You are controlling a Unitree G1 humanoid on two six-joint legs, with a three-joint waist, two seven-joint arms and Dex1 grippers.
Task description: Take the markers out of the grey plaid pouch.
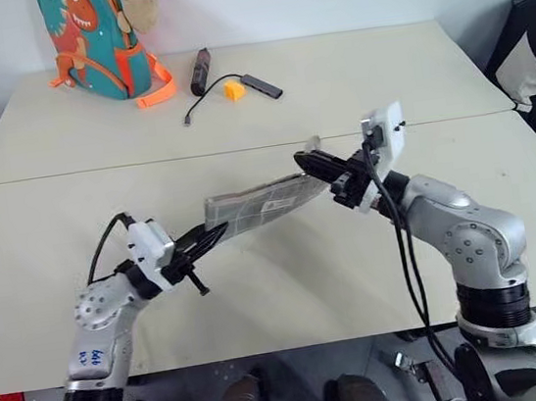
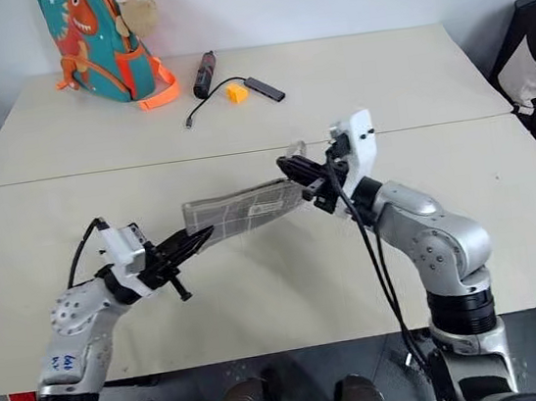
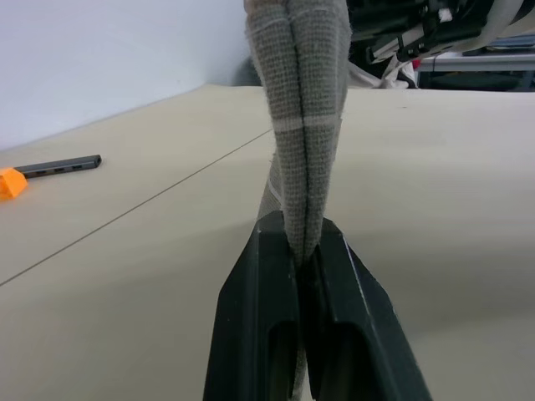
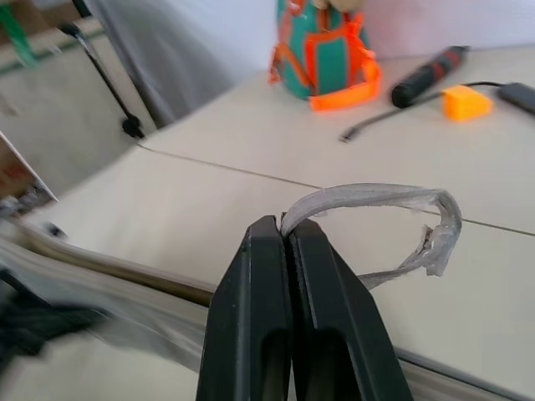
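Pouch (image 1: 254, 209) is hanging above the near table (image 1: 289, 287), long axis running left to right between 2 grippers: left gripper (image 1: 209, 236) is pinching its left end, right gripper (image 1: 309, 162) its loop.

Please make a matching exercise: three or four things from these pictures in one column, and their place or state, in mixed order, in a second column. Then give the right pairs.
Things:
1. pouch
2. backpack
3. orange block
4. left gripper

Places or states:
A. stands at the far left of the far table
B. shut on one end of the pouch
C. held in the air between both grippers
D. lies beside a black cable

Pairs: 1-C, 2-A, 3-D, 4-B
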